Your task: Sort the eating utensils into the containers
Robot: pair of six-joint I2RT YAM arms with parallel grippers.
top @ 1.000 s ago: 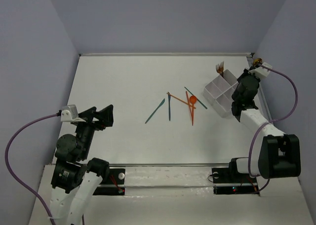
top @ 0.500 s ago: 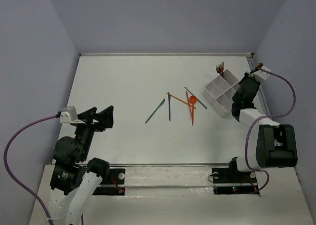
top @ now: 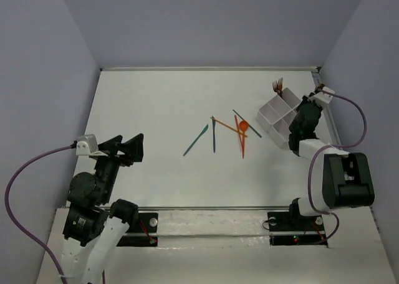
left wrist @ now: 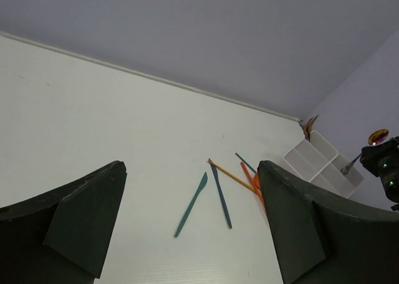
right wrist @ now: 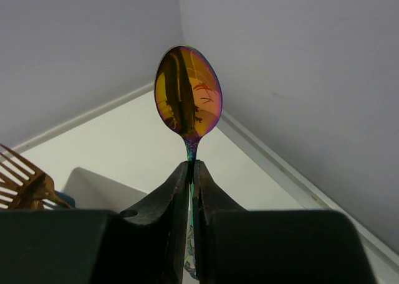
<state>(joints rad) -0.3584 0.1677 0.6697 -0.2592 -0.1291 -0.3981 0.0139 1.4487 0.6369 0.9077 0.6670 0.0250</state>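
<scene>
My right gripper (right wrist: 191, 165) is shut on the thin handle of a shiny iridescent spoon (right wrist: 187, 91), its gold bowl standing up above the jaws. It hovers at the right side of the white four-compartment tray (top: 272, 111); the spoon also shows in the left wrist view (left wrist: 377, 136). Gold forks (top: 278, 85) stand in the tray's far compartment. On the table lie a teal knife (top: 196, 140), a dark teal knife (top: 213, 134), an orange spoon (top: 243, 127) and other crossed orange and teal utensils. My left gripper (top: 128, 147) is open and empty, far to the left of them.
The tray sits near the table's right edge and back right corner, close to the grey wall (right wrist: 299, 66). Purple cables (top: 355, 106) loop off both wrists. The crossed utensils lie mid-table between the two arms.
The right arm's elbow has folded in and its wrist has shifted slightly over the tray's right side, still holding the spoon. The left arm has not moved.
</scene>
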